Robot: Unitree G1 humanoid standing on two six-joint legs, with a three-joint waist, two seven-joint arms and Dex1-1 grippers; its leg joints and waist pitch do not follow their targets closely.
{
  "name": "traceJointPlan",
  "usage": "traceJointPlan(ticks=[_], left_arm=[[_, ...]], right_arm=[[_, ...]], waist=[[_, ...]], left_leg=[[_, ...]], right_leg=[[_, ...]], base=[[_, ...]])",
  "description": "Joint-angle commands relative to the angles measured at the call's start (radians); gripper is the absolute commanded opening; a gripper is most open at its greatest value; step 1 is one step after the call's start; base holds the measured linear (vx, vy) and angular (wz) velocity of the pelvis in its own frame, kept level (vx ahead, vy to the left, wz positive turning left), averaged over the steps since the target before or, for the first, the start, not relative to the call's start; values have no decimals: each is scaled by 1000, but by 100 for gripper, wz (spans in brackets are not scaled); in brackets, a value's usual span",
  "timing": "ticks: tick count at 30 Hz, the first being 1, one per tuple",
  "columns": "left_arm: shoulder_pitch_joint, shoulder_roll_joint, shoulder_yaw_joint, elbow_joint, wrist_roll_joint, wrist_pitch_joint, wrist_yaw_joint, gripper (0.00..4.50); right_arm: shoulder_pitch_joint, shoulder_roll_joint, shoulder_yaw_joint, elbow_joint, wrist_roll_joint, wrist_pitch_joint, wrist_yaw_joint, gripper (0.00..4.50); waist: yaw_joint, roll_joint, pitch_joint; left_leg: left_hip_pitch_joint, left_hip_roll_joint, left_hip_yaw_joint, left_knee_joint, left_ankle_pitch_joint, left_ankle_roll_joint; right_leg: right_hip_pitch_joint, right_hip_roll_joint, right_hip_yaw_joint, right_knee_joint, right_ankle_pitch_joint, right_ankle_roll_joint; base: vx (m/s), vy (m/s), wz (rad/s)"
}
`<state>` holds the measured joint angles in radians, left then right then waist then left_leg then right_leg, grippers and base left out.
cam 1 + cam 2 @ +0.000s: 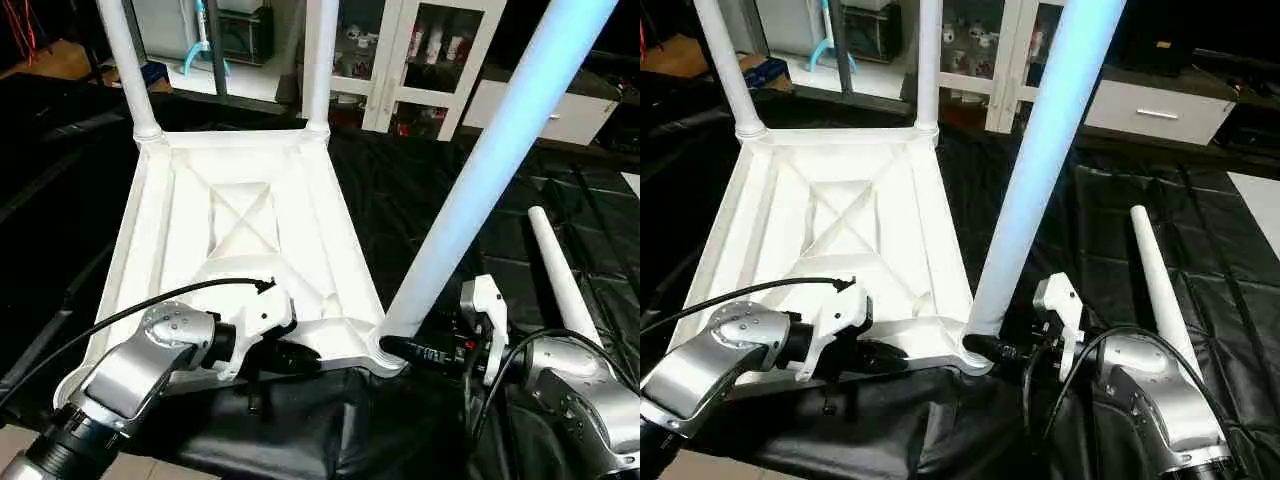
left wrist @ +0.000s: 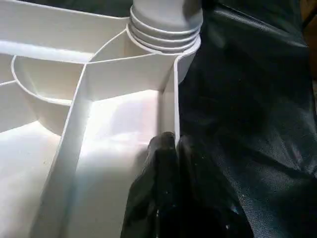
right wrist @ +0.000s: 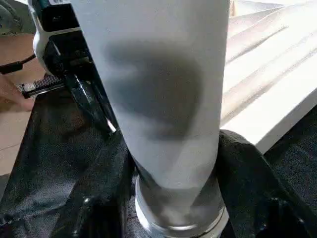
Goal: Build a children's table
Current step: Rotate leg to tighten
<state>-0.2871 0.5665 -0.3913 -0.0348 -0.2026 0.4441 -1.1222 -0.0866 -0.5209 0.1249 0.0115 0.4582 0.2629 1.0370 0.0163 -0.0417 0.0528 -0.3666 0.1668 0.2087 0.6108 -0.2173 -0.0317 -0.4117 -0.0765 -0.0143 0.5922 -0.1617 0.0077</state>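
Tabletop (image 1: 240,215) upside down on black cloth (image 1: 440,190), X-ribs up. 3 legs in sockets, tops cut off. 4th leg (image 1: 562,275) loose beside. Left gripper (image 1: 290,357) pinched shut on near rim (image 2: 171,114). Right gripper (image 1: 415,350) straddles near-corner leg (image 1: 500,150) at base; grip unclear.

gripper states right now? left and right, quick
Left gripper: shut on the tabletop rim near its front edge.
Right gripper: fingers on either side of the near-corner leg at its base; grip not certain.
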Motion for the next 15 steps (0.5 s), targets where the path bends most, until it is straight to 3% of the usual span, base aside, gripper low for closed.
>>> traceJointPlan(ticks=[1, 5, 8, 9, 11, 13, 15], left_arm=[[4, -1, -41, -25, -19, 4, -53, 0], [4, -3, -39, -23, -13, 13, -43, 0], [-3, -14, -34, -13, -4, 32, -15, 0], [-28, -60, -18, 31, 26, 78, 79, 0], [-56, -118, 6, 77, 46, 117, 175, 0], [-109, -234, 59, 166, 66, 164, 347, 0], [-150, -316, 95, 236, 85, 159, 474, 0]], right_arm=[[-14, -3, -27, 7, 13, 10, 4, 211], [-17, 19, -53, 31, -4, -9, -48, 203], [-38, 43, -64, 77, -67, -39, -155, 201], [-74, 99, -93, 150, -166, -56, -385, 200], [-90, 161, -132, 174, -190, -20, -552, 196], [-109, 245, -149, 190, -264, 31, -785, 195], [-130, 307, -145, 211, -321, 39, -931, 192]], waist=[[-3, 2, -47], [-3, 2, -46], [-10, 1, -44], [-14, 1, -46], [-27, 1, -42], [-38, -4, -46], [-41, -2, -49]], left_leg=[[15, 65, -33, -91, -245, 21], [15, 64, -34, -92, -255, 17], [12, 63, -35, -93, -276, 3], [13, 63, -37, -93, -289, -7], [9, 58, -38, -96, -300, -36], [6, 54, -47, -94, -328, -70], [11, 51, -48, -92, -352, -70]], right_leg=[[30, -56, 32, -68, -296, -211], [28, -55, 32, -69, -311, -207], [24, -55, 32, -72, -350, -199], [25, -56, 32, -73, -379, -190], [19, -53, 31, -78, -419, -177], [20, -54, 27, -82, -496, -137], [16, -54, 25, -89, -527, -111]], base=[[0, 0, 0], [0, 0, 0], [0, 0, 0], [0, 0, 0], [-29, -1, -3], [-57, 1, -7], [0, 0, 0]])
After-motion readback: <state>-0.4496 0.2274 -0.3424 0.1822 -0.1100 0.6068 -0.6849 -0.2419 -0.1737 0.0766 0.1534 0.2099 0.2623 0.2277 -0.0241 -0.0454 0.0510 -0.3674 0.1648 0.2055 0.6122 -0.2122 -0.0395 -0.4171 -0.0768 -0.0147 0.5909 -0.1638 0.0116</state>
